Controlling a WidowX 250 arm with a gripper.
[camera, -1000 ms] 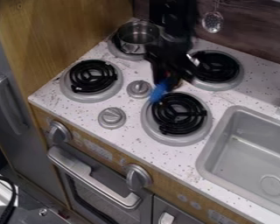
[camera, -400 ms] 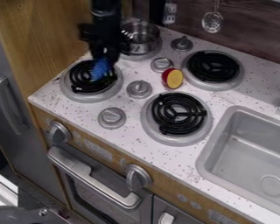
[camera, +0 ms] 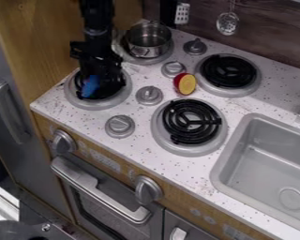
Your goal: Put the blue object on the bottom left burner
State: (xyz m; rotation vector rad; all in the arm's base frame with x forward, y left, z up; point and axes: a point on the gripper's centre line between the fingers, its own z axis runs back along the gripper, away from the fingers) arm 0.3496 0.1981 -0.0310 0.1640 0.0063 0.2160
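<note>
Gripper [camera: 97, 74] over burner [camera: 95, 104], in front of pot [camera: 138, 49].
Blue object [camera: 90, 86] under gripper, at same burner; can't tell if gripped.

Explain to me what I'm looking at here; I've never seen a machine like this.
The black machine is a robot arm, entering from the upper left. Its tool end, the gripper, is over the bottom left burner. The view is from a fixed camera looking down at a slant on a toy kitchen.

A blue object is at the gripper's lower end. It looks as if it is being held or set down, but I cannot tell which. Behind that burner, a metal pot sits on another one. A red piece with a yellow face, perhaps toy fruit, lies between the knobs and the back right burner. To the right is a sink.
</note>
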